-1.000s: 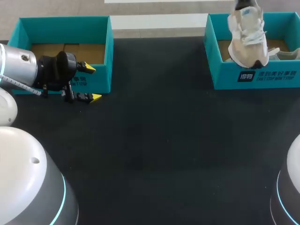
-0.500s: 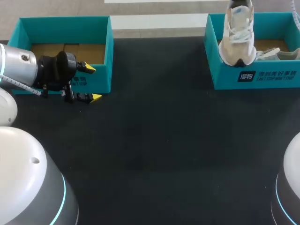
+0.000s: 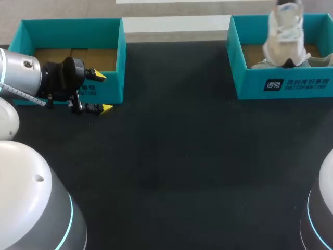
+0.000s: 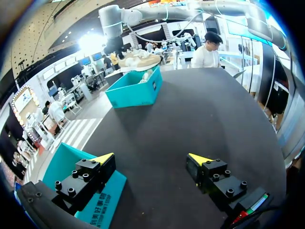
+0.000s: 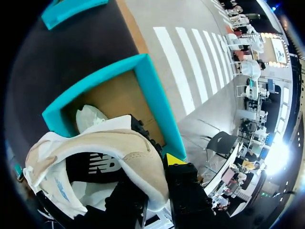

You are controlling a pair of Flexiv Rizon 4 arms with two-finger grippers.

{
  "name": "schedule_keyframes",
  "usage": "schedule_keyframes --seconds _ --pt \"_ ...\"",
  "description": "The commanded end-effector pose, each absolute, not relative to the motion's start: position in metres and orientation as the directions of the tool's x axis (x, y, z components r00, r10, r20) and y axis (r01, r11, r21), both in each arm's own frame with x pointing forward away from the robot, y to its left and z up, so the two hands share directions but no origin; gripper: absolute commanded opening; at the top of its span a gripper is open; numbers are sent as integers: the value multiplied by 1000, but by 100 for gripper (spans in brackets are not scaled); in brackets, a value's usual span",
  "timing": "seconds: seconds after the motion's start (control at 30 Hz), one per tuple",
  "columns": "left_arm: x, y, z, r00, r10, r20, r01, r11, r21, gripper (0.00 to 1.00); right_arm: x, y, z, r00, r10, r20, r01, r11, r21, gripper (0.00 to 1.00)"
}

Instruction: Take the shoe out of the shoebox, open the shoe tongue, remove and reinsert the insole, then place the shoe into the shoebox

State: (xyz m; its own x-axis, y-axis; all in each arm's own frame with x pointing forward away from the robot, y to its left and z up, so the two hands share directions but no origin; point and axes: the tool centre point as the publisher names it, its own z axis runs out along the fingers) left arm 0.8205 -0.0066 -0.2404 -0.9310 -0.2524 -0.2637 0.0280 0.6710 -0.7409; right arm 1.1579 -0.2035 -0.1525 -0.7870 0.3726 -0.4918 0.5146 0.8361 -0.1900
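The right gripper (image 5: 151, 183) is clamped on the collar of the cream shoe (image 3: 283, 36), one yellow-tipped finger showing outside the heel. It holds the shoe hanging over the open teal shoebox (image 3: 283, 86). Well apart from the shoebox, across the black table (image 3: 171, 156), the left gripper (image 3: 103, 92) hangs with its fingers spread wide and nothing between them. A second teal box (image 3: 73, 26) stands equally far from the shoebox.
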Motion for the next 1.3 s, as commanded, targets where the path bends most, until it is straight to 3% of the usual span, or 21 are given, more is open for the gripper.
schedule_keyframes --seconds 0.03,0.37,0.6,0.8,0.93,1.0,1.3 --pt "820 -7 -240 -931 -253 -263 25 675 -738 100 1179 -241 -158 -775 435 -458 570 795 -209 0" --pt "820 -7 -240 -931 -253 -263 25 675 -738 100 1211 -308 -174 -588 671 -452 801 562 -207 0" --pt "820 -7 -240 -931 -253 -263 25 675 -738 100 1198 -322 -178 -403 802 -442 915 357 -186 0" --pt "820 -7 -240 -931 -253 -263 25 675 -738 100 1179 -329 -183 -40 903 -427 999 21 -49 0" --pt "820 -7 -240 -931 -253 -263 25 675 -738 100 1171 -329 -188 153 907 -392 988 -129 87 0" --pt "820 -7 -240 -931 -253 -263 25 675 -738 100 1169 -329 -191 217 891 -399 976 -193 99 0" --pt "820 -7 -240 -931 -253 -263 25 675 -738 100 1169 -329 -191 217 891 -399 976 -193 99 0"
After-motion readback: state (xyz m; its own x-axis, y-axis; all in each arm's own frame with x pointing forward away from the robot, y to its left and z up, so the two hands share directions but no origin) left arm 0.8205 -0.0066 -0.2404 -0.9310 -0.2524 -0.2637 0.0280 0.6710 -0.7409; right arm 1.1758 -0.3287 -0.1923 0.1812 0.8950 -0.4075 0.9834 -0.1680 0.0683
